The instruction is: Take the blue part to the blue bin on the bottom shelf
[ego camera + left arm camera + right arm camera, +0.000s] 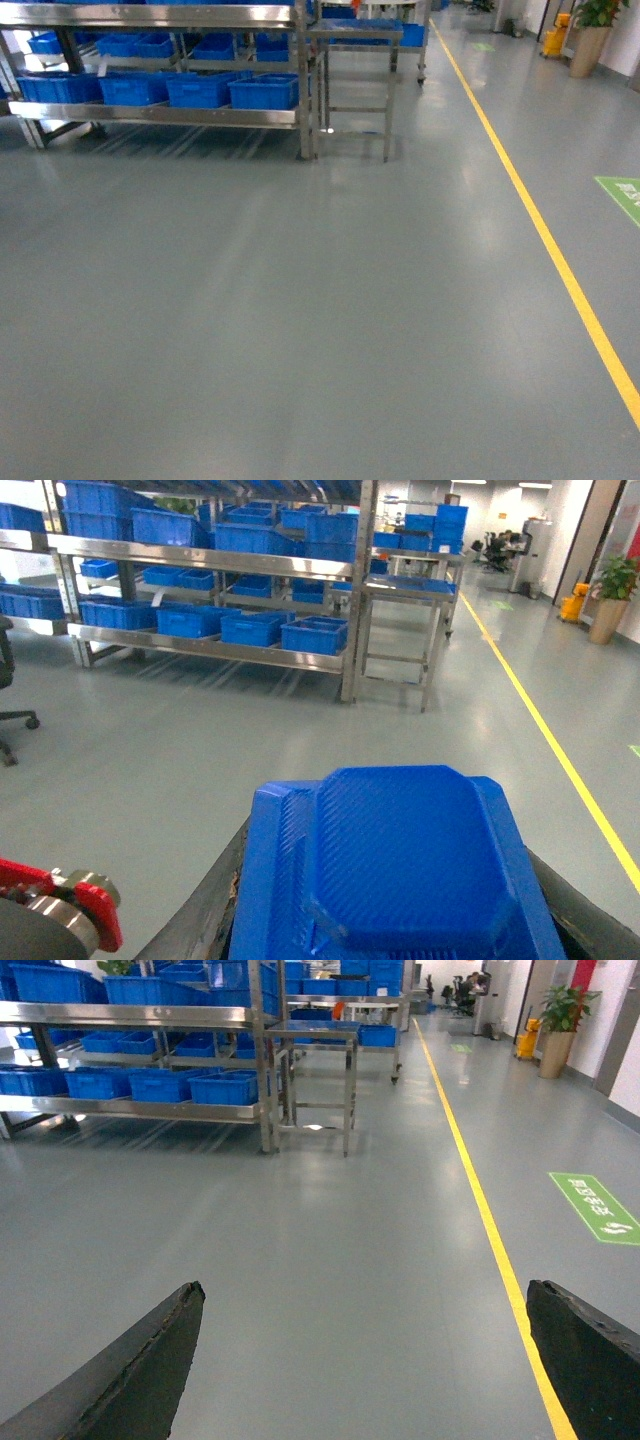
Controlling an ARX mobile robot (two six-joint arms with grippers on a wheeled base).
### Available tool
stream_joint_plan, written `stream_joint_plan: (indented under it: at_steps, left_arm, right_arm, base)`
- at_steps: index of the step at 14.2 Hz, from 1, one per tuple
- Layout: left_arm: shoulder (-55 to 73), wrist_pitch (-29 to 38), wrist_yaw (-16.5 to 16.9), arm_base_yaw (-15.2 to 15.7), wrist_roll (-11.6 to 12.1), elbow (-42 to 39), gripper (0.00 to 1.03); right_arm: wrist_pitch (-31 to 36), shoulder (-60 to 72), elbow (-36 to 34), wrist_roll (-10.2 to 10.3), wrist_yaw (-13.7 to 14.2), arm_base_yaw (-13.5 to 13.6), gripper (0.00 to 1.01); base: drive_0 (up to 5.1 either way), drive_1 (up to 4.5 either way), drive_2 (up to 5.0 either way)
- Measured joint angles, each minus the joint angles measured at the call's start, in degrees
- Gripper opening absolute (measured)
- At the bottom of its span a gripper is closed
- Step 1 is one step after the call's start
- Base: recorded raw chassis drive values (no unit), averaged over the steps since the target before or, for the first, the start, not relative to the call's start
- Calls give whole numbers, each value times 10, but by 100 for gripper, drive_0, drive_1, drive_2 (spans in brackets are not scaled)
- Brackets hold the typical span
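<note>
Left wrist view: the left gripper (395, 935) is clamped on the blue part (400, 865), a ribbed blue plastic piece with a raised octagonal top that fills the lower middle of the view, with dark fingers (195, 920) showing at either side of it. Right wrist view: the right gripper (365, 1360) stands wide apart and holds nothing, its two dark fingers (130, 1370) at the lower corners with bare grey floor (330, 1250) between them. Well ahead across the floor stands the steel rack; its bottom shelf (160, 114) carries a row of blue bins (200, 90) along its front. A steel table (355, 80) stands just beside the rack's right end, and a yellow line (545, 240) runs along the floor on the right.
</note>
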Motion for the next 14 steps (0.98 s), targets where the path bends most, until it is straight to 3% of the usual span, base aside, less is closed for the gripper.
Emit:
stream_joint_plan:
  at_steps: [5,14]
  left_arm:
    - [0,0,0,0,0,0,44]
    - [0,2,0,0,0,0,44]
  right_arm:
    - [0,0,0,0,0,0,98]
    - [0,0,0,0,0,0,98]
  base:
    - [-163,-163,-163]
    - [-34,-34,-34]
